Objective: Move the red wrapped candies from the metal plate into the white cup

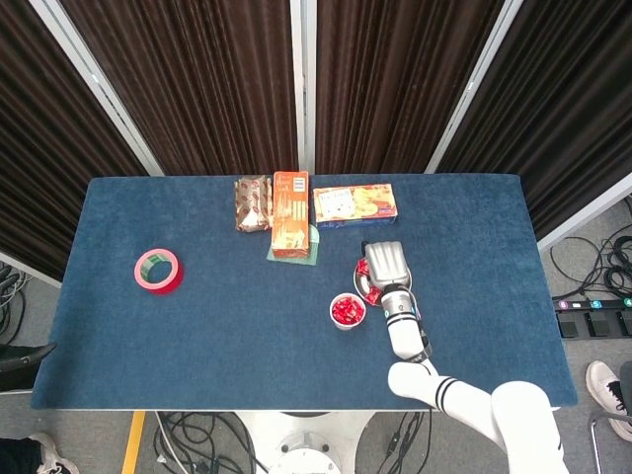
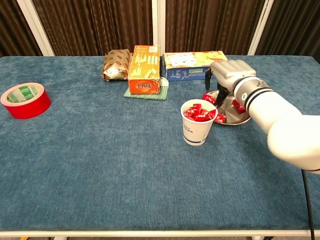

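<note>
Red wrapped candies [image 2: 199, 112] fill one white cup [image 2: 197, 129] near the table's middle, too heaped to count; about three more [image 2: 220, 118] show on the single metal plate [image 2: 243, 118] just behind it. Over that plate hangs the right hand [image 2: 226, 76], fingers [image 2: 220, 98] pointing down at the candies; whether they pinch one I cannot tell. Farther back stand three snack packages: an orange box [image 2: 144, 69], a foil bag [image 2: 116, 64], a flat box [image 2: 192, 63]. One red tape roll [image 2: 24, 100] lies far left.
</note>
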